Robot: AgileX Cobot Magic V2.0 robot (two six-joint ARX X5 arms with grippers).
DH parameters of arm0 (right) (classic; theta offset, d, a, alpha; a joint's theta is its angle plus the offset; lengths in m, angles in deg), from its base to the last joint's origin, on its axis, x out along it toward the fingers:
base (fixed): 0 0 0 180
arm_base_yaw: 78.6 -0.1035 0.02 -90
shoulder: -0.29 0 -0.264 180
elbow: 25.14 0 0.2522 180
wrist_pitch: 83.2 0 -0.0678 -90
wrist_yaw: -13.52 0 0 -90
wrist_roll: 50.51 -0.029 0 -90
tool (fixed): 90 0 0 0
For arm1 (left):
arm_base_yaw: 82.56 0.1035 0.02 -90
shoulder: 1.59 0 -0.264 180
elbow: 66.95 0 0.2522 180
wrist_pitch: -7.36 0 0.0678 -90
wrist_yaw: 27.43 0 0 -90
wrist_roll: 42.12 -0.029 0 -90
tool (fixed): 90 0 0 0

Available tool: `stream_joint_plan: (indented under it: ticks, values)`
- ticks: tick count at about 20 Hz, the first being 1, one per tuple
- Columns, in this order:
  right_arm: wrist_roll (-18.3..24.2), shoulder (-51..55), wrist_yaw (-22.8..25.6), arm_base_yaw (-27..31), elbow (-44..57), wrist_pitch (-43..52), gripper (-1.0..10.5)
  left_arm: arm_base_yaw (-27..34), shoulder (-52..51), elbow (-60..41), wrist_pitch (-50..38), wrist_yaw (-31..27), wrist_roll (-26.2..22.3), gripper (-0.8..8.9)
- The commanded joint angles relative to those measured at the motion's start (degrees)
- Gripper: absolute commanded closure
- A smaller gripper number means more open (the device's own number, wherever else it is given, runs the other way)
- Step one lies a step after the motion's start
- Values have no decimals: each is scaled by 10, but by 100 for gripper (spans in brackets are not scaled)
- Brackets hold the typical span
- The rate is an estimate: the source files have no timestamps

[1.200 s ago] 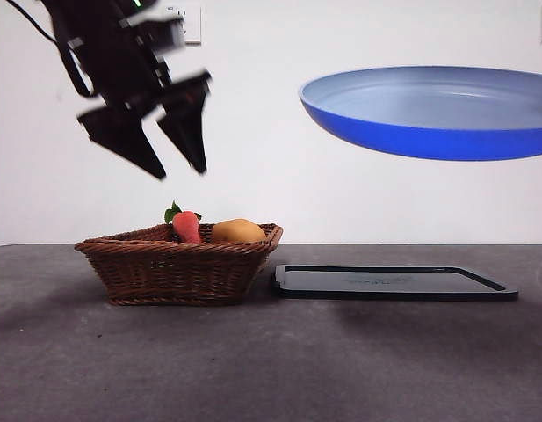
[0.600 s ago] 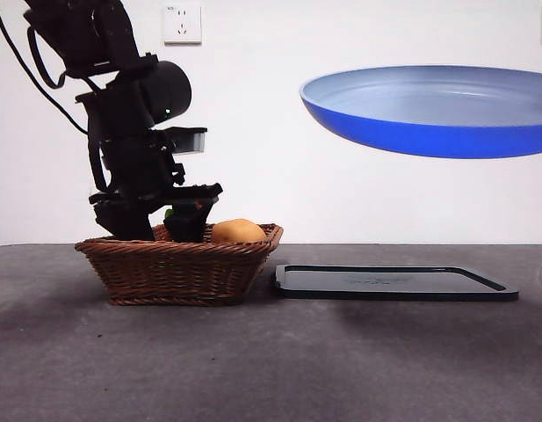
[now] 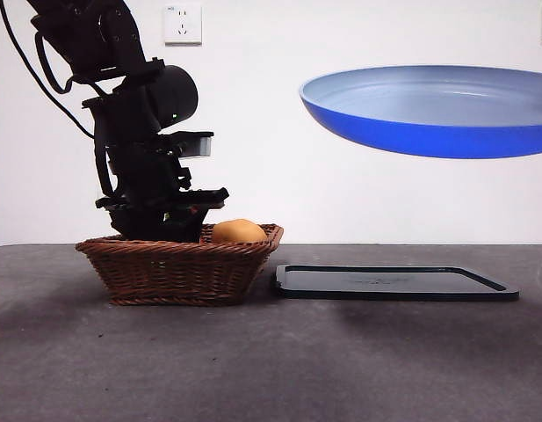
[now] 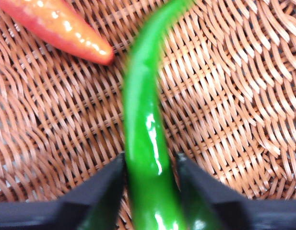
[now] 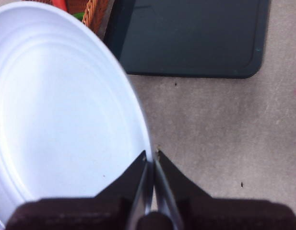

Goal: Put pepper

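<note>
A: Checking for writing: none readable. Left gripper (image 4: 150, 167)?
B: Down inside the brown woven wicker basket (image 3: 178, 268), lower than half a second ago. Jaws part-open, flanking the long glossy green pepper (image 4: 145, 143) lying on the basket floor; grip unclear.
A: Right gripper (image 5: 151, 160)?
B: Pinched tight on the round blue plate (image 3: 429, 110) rim, held high, unmoved.
</note>
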Motion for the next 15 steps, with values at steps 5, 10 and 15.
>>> stream_joint_plan:
  ticks: [5,10,15]
  values:
    - [-1,-2,-1,0,-9,8,943,-4,7,13,7,-1,0,690]
    - [-2,-4,1,0,-9,12,943,-4,-47,13,16,0,0,690]
    - [-23,-58,1,0,-9,23,943,-16,-133,13,52,47,0,690]
